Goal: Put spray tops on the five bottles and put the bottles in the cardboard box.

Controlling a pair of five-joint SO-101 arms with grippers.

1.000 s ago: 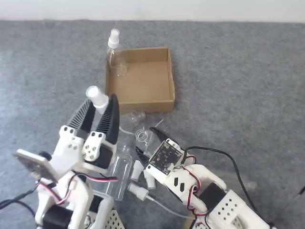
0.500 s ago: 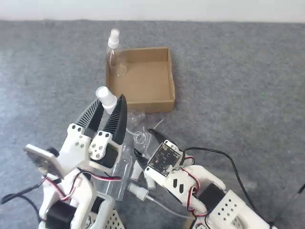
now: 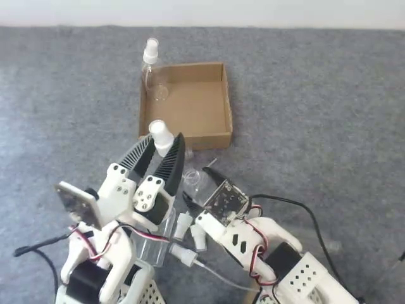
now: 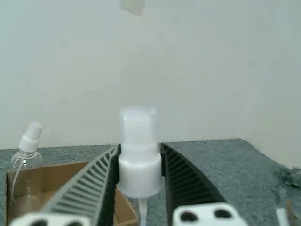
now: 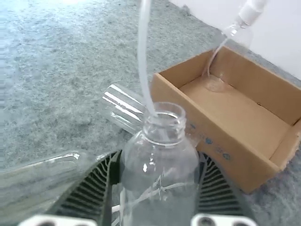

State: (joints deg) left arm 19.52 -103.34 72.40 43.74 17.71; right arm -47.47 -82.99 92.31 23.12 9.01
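My left gripper (image 3: 159,154) is shut on a white spray top (image 3: 158,132), held upright (image 4: 138,150) above the bottle. Its thin tube (image 5: 143,56) hangs down into the open neck of a clear bottle (image 5: 157,165). My right gripper (image 5: 157,181) is shut on that bottle and holds it upright just in front of the cardboard box (image 3: 190,140). In the high view this bottle (image 3: 192,180) sits between the two arms. A capped bottle (image 3: 151,62) stands in the box's far left corner (image 5: 237,26).
Clear bottles lie on the grey carpet near the arms (image 3: 158,233), (image 5: 123,107), (image 5: 40,173). Loose spray tops (image 3: 183,225), (image 3: 181,254) lie between the arm bases. The box wall (image 5: 221,141) is close behind the held bottle.
My left gripper has carried the spray top to the right and nearer the right gripper's bottle. The right gripper has barely shifted.
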